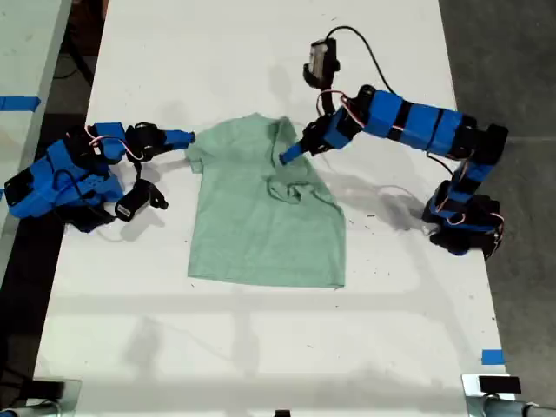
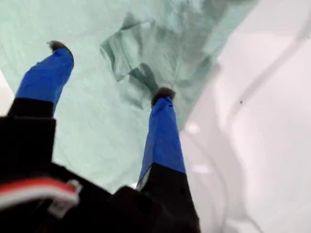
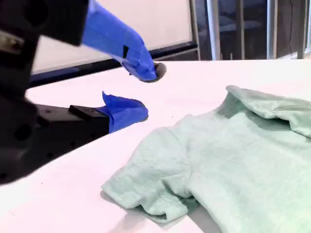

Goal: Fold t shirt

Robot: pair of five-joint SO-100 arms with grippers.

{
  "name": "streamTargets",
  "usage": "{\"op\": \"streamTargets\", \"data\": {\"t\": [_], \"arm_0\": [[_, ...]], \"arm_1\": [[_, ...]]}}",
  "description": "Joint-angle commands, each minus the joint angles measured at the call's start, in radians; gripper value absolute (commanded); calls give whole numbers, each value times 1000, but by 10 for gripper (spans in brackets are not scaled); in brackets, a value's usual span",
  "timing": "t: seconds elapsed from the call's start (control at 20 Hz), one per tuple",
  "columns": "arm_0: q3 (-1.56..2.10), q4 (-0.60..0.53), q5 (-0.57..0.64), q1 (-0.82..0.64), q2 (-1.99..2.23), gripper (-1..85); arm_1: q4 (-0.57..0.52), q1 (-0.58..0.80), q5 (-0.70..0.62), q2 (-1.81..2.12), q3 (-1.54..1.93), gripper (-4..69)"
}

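Note:
The pale mint-green t shirt (image 1: 261, 230) lies flat in the middle of the white table (image 1: 261, 347), neck toward the far edge. The sleeve on the exterior view's right is folded in and crumpled on the chest (image 1: 297, 187). My first gripper (image 1: 291, 155) (image 2: 111, 72) hovers open just above that rumpled fold (image 2: 131, 53), with nothing between its fingers. My second gripper (image 1: 187, 137) (image 3: 145, 92) stands mostly shut, empty, low over the bare table, a little short of the other sleeve (image 3: 146, 189). That sleeve lies spread on the exterior view's left.
A black wrist camera (image 1: 320, 61) with a cable rises from the first arm. Blue tape (image 1: 492, 357) marks the table near the exterior view's lower right. More tape (image 1: 19, 102) sits on a neighbouring surface at the exterior view's left. The first arm's base (image 1: 460, 221) stands on the exterior view's right.

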Motion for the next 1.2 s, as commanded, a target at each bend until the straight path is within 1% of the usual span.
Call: {"op": "streamTargets", "data": {"t": [0.0,0.1,0.2,0.25,0.3,0.35,0.4,0.45,0.5,0.55,0.65,0.85,1.15], "arm_0": [[41,3,-2,6,8,75],[41,3,-5,-8,8,74],[41,8,-12,-40,8,80],[41,-3,23,-80,8,54],[41,-40,115,-126,8,12],[25,-49,189,-158,8,-2],[3,-64,241,-160,8,-2],[-2,-94,275,-152,8,-3],[21,-137,298,-132,8,-3],[28,-138,305,-117,8,-3],[32,-129,295,-89,8,-3],[35,-98,259,-101,8,-3],[37,-92,256,-107,8,-3]], "arm_1": [[-156,35,-2,420,476,-2],[-324,34,0,704,885,-1],[-413,38,-3,971,1232,8],[-442,49,8,1091,1385,8],[-453,71,48,1218,1513,12],[-305,72,78,1397,1532,12],[-235,87,78,1649,1615,12],[-109,109,74,1836,1669,12],[-69,118,89,1813,1631,12],[-91,107,75,1825,1640,12],[-89,107,80,1825,1641,12],[-66,97,138,1825,1643,12],[-63,107,152,1825,1644,12]]}}
